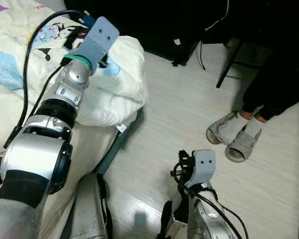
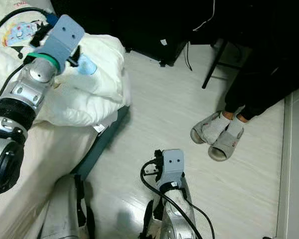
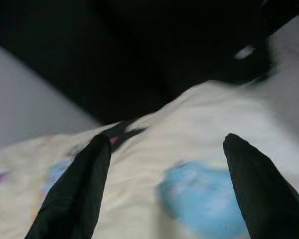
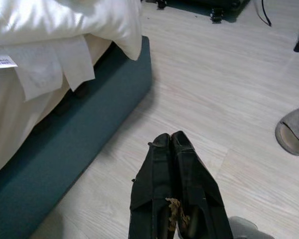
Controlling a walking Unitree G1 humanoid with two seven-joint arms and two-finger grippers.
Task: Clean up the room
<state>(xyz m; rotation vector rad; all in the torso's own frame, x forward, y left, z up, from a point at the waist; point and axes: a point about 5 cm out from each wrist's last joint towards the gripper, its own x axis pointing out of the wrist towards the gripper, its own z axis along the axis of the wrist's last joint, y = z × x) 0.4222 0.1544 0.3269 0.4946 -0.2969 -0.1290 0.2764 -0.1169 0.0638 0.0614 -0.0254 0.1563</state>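
Observation:
A white comforter (image 1: 114, 84) with cartoon prints lies rumpled on the bed, and its corner bulges over the bed's edge. My left arm reaches out above it. The left gripper (image 3: 167, 142) is open, its two black fingers (image 3: 79, 189) spread just above the fabric on either side of a blue printed patch (image 3: 204, 199). Nothing is between them. My right gripper (image 4: 170, 137) hangs low over the pale wooden floor (image 4: 214, 99) beside the bed, shut and holding nothing.
The bed's teal base (image 4: 74, 144) runs along the floor on my left. A person in grey slippers (image 1: 234, 137) stands at the right, near a black chair leg (image 1: 228, 64). Dark furniture (image 1: 154, 25) with cables lines the far side.

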